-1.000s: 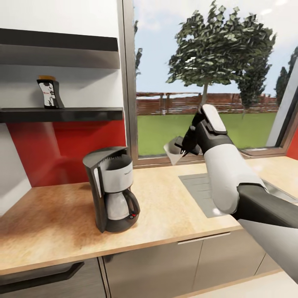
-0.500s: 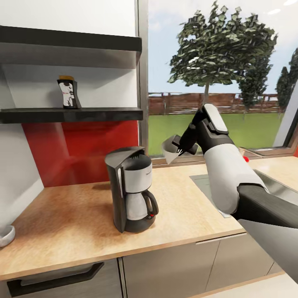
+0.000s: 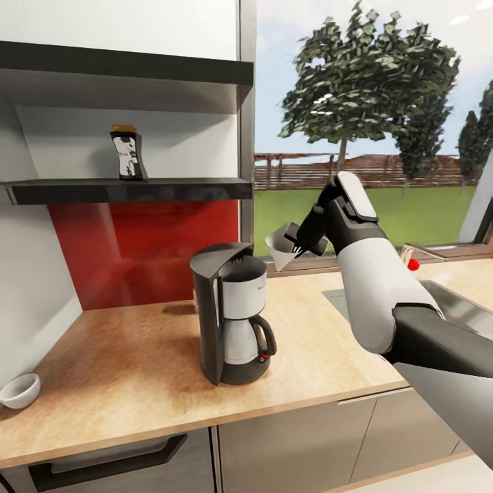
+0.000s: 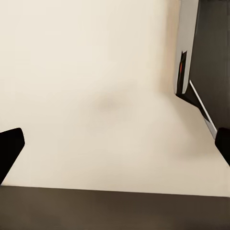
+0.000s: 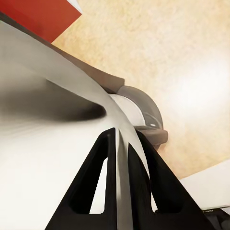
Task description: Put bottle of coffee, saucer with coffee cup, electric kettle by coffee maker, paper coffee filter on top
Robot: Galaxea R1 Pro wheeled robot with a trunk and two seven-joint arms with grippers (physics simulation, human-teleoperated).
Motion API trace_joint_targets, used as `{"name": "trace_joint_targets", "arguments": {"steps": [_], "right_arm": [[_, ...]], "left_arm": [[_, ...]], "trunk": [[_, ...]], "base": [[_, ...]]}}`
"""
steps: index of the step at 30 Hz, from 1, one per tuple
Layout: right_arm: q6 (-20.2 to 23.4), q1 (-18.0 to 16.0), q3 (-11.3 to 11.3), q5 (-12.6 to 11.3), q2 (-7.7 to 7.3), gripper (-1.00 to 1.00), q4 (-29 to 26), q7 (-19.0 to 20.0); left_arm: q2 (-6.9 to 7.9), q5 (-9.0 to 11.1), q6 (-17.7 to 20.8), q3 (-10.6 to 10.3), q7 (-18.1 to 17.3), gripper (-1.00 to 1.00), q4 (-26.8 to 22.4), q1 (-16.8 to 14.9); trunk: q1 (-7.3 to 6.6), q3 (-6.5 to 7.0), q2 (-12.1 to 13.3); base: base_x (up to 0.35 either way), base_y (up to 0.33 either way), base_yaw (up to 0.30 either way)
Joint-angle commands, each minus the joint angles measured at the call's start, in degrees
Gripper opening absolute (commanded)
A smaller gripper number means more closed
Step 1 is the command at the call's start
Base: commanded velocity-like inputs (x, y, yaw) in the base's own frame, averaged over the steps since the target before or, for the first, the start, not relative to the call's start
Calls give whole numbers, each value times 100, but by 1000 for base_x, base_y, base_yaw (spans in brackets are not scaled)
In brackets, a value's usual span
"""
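Cup (image 3: 19,390) at near left bench (image 3: 137,370) edge. Coffee maker (image 3: 233,315) upright mid-bench. Right tool (image 3: 296,245) pinched shut on filter (image 3: 279,248), held in air above and right of maker, not touching; wall of filter between fingers (image 5: 98,182). Left tool (image 4: 115,143) fingertips wide apart, nothing between. Bottle (image 3: 129,154) far back on shelf (image 3: 130,190).
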Motion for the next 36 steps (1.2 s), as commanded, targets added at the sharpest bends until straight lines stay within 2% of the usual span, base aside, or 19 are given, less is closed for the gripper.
{"name": "trace_joint_targets", "arguments": {"steps": [1,36], "right_arm": [[25,-1,-24,-38,5,-100,-3,-57],[25,-1,-15,-38,5,-100,12,-57]], "left_arm": [[0,-28,21,2,13,100,-6,2],[10,-12,14,2,13,100,-32,2]], "trunk": [[2,2,-2],[2,296,-2]], "base": [[0,2,0],[0,6,-18]]}}
